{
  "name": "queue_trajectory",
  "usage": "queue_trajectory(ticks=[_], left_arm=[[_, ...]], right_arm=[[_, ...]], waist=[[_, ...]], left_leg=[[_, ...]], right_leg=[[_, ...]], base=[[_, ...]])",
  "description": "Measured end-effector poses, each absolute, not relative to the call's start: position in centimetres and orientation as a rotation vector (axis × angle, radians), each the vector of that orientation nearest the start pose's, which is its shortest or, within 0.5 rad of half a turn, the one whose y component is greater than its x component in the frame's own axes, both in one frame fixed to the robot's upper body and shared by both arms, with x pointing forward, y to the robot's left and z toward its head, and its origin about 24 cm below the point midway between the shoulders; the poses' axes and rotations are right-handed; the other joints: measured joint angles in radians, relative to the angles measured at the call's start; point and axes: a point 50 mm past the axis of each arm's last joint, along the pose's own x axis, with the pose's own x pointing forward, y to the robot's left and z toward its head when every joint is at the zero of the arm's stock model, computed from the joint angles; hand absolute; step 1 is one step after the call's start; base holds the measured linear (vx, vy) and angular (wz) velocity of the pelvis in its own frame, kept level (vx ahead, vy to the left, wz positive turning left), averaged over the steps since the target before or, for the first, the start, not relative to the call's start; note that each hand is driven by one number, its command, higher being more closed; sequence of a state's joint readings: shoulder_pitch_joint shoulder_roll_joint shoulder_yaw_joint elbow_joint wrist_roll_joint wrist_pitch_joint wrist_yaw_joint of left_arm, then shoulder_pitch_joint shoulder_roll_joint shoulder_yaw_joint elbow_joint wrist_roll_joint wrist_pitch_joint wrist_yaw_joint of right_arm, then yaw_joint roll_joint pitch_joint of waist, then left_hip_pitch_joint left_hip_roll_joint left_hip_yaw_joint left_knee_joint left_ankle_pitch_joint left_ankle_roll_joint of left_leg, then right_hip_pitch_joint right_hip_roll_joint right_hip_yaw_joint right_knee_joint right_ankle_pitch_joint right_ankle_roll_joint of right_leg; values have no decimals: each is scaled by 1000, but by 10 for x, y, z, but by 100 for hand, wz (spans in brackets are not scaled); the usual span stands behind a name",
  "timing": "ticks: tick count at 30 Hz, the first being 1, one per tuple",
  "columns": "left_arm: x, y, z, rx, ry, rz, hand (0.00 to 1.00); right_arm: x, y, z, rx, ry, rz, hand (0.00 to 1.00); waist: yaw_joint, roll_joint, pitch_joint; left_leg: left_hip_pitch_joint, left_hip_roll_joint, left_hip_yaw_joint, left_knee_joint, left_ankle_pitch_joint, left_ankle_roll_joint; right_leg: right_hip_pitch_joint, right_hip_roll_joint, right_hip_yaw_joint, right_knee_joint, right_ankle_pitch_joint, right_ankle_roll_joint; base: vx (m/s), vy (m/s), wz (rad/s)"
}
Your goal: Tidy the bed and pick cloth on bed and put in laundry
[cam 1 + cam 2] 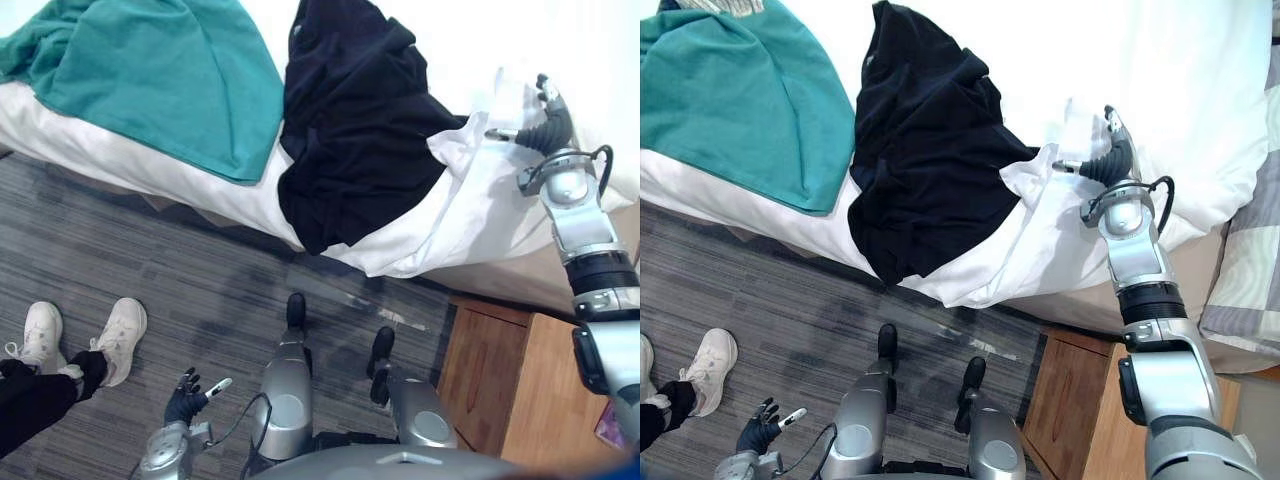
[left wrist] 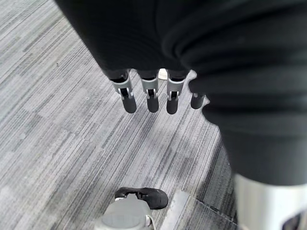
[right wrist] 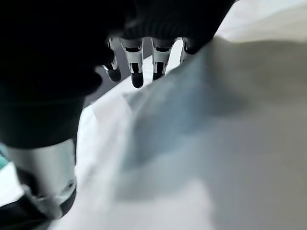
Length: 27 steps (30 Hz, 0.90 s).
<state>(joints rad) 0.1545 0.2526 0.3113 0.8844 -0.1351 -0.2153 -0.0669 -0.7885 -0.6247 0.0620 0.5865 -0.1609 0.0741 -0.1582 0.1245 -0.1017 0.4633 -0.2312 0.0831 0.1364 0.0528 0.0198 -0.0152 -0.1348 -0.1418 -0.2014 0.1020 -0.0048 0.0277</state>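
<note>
A black garment point(image 1: 350, 130) lies crumpled on the white bed sheet point(image 1: 480, 220) and hangs over the bed's near edge. To its left a teal cloth point(image 1: 160, 70) is spread out, also draping over the edge. My right hand point(image 1: 545, 120) is on the bed just right of the black garment, against a separate white cloth on the sheet. Its fingers point(image 3: 136, 72) are relaxed over the white fabric and its thumb sticks out toward the garment, holding nothing. My left hand point(image 1: 185, 400) hangs low by the floor, its fingers point(image 2: 151, 98) loose and empty.
A wooden nightstand point(image 1: 510, 390) stands under my right arm beside the bed. A person's white shoes point(image 1: 120, 335) are on the grey striped carpet point(image 1: 200, 270) at the left. A checked pillow point(image 1: 1250, 280) lies at the bed's right end.
</note>
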Motion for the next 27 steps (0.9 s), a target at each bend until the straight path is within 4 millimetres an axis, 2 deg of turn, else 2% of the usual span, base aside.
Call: queue_trajectory(ticks=[3, 4, 6, 8, 11, 17, 18, 19, 22, 24, 26, 27], left_arm=[[121, 282, -116, 41, 756, 375, 0], [130, 277, -115, 41, 759, 357, 0], [144, 272, -113, 40, 768, 340, 0], [154, 267, -111, 48, 777, 328, 0], [160, 264, -110, 51, 789, 309, 0], [169, 260, -108, 63, 791, 297, 0], [170, 260, -107, 65, 788, 298, 0], [171, 260, -107, 66, 789, 297, 0], [173, 261, -106, 72, 801, 296, 0], [173, 262, -107, 81, 812, 297, 0], [171, 261, -108, 87, 833, 293, 0], [171, 260, -109, 88, 838, 292, 0]], right_arm=[[376, -268, 216, -776, -178, -316, 0], [378, -267, 226, -804, -182, -293, 100], [378, -269, 233, -829, -165, -265, 100], [380, -268, 223, -861, -107, -208, 100], [378, -272, 208, -863, -58, -179, 100], [375, -274, 193, -815, -40, -186, 100], [373, -274, 182, -801, -22, -185, 100], [372, -274, 180, -798, -22, -187, 100], [363, -270, 153, -727, -3, -183, 100], [354, -266, 133, -695, 18, -166, 100], [341, -262, 103, -646, 72, -148, 100], [336, -263, 94, -631, 93, -149, 100]], waist=[[-4, 13, 8], [-5, 13, 8], [-6, 13, 8], [-10, 13, 8], [-12, 13, 8], [-21, 10, 7], [-21, 9, 6], [-21, 9, 6], [-22, -11, -3], [-22, -40, -21], [-30, -76, -45], [-31, -82, -49]], left_leg=[[-3, -1, 10, -2, 8, 0], [-17, 0, 12, -2, 13, 1], [-38, 0, 12, -10, 28, 0], [-37, 0, 10, -32, 47, -1], [-34, -3, 9, -65, 72, -1], [-8, -1, 17, -118, 111, -2], [12, 1, 19, -141, 123, -3], [17, 2, 21, -145, 124, -3], [45, 7, 26, -149, 126, -7], [48, 9, 36, -149, 126, -11], [63, 19, 49, -149, 125, -16], [72, 21, 50, -149, 123, -18]], right_leg=[[-11, -1, 11, 1, 0, 0], [-27, -1, 19, 1, 0, 0], [-49, 1, 21, 0, 0, 0], [-56, 3, 21, -1, 0, 0], [-66, 3, 21, -1, 0, 0], [-64, 7, 25, -1, -1, 0], [-57, 11, 29, -1, -1, 0], [-53, 13, 30, -1, -1, 0], [-29, 19, 40, -7, -8, 3], [-24, 22, 51, -23, -14, 6], [-14, 31, 57, -26, -14, 7], [-6, 33, 58, -26, -14, 7]], base=[[-32, 11, -11], [-44, 4, -9], [-48, 2, 2], [-40, -2, 4], [0, 0, 0], [-11, 5, 1], [-13, 2, -8], [-4, 3, -7], [12, -3, -10], [18, -17, -14], [19, -28, -15], [33, -18, -11]])
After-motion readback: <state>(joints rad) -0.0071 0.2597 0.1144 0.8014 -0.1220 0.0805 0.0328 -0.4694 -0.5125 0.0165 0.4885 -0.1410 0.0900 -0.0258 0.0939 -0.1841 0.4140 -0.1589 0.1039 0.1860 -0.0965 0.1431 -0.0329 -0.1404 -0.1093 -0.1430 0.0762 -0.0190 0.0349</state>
